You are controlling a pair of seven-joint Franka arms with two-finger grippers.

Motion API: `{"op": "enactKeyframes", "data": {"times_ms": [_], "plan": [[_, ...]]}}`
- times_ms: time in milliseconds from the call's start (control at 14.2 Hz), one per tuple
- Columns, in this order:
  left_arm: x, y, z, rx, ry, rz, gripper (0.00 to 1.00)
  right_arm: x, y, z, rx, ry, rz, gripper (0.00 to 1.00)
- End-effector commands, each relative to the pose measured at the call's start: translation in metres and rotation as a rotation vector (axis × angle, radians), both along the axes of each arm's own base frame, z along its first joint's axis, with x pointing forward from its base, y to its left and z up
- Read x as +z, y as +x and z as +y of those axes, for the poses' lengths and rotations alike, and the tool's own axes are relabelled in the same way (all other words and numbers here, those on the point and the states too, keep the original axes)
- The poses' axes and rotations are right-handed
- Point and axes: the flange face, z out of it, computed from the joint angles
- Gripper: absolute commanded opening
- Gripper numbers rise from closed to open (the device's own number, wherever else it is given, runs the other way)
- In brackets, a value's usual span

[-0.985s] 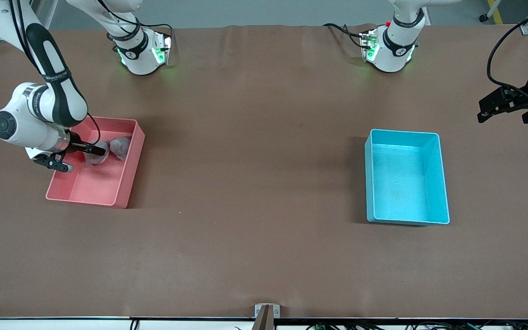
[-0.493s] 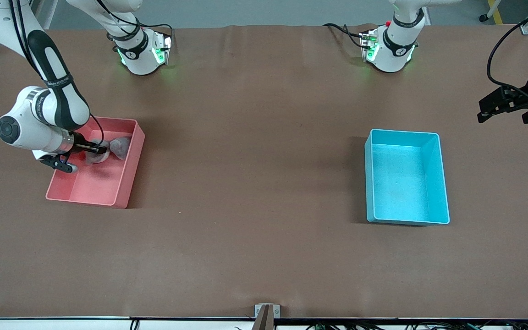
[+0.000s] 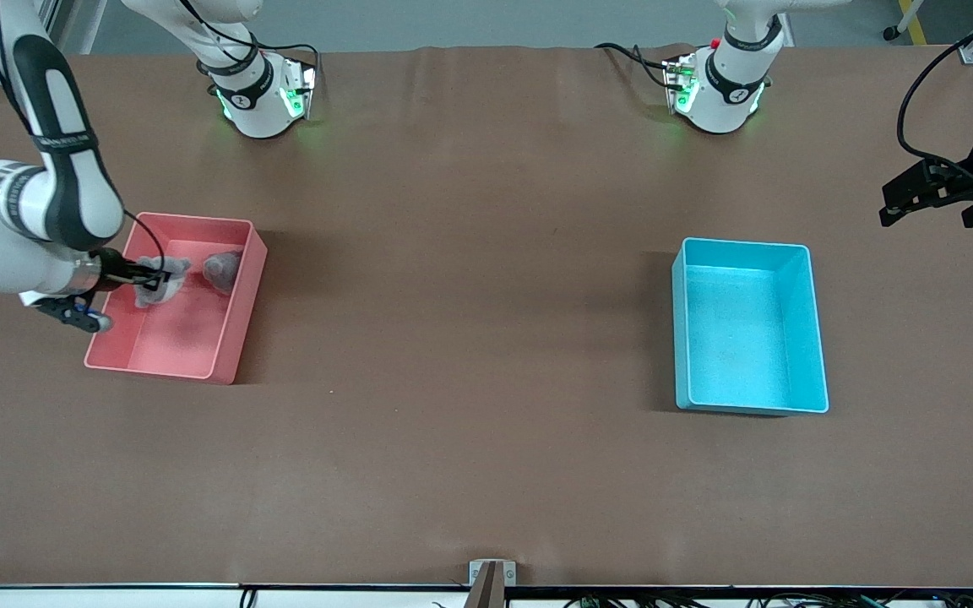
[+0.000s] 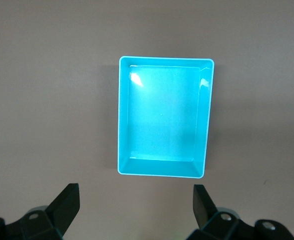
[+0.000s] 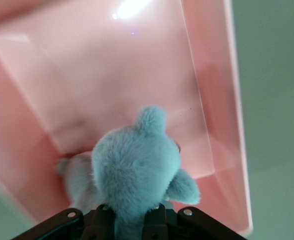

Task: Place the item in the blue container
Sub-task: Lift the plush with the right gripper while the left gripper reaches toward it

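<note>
My right gripper is shut on a fluffy grey-blue plush item and holds it over the pink bin. In the right wrist view the plush item fills the space between the black fingers of the right gripper, with the pink bin below. The blue container, bright cyan with low walls, stands empty toward the left arm's end of the table. My left gripper waits open in the air at that end. The left wrist view shows the blue container below the left gripper.
A second grey plush item lies in the pink bin against its wall. Brown table surface stretches between the two bins. The arm bases stand along the table edge farthest from the front camera.
The right gripper has shut on the plush item and lifted it off the pink bin's floor, drawing toward the right arm's end of the table. The left arm has not moved.
</note>
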Motion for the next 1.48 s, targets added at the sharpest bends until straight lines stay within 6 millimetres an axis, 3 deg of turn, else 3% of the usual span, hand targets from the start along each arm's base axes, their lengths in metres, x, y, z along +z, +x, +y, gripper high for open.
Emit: {"op": "enactKeyframes", "data": {"times_ms": [0, 141, 422, 704, 915, 1126, 1407], "plan": [[0.002, -0.001, 0.002, -0.015, -0.025, -0.008, 1.00, 0.044, 0.025, 0.055, -0.059, -0.045, 0.020, 0.03], [0.001, -0.001, 0.001, -0.018, -0.025, -0.007, 1.00, 0.058, 0.035, 0.111, -0.104, -0.081, 0.011, 0.03], [0.000, -0.002, 0.001, -0.018, -0.024, -0.002, 1.00, 0.062, 0.034, 0.253, -0.285, -0.066, -0.049, 0.03], [-0.001, -0.004, 0.001, -0.018, -0.024, 0.004, 1.00, 0.027, 0.020, 0.404, -0.468, -0.094, -0.137, 0.03], [-0.014, -0.001, 0.000, -0.020, -0.023, 0.026, 1.00, 0.000, 0.022, 0.506, -0.577, -0.127, -0.157, 0.03], [-0.052, 0.005, -0.013, -0.021, -0.052, 0.053, 1.00, -0.036, 0.016, 0.571, -0.661, -0.141, -0.181, 0.03], [-0.131, 0.007, -0.056, -0.050, -0.083, 0.060, 1.00, -0.085, -0.001, 0.602, -0.708, -0.112, -0.227, 0.07]]}}
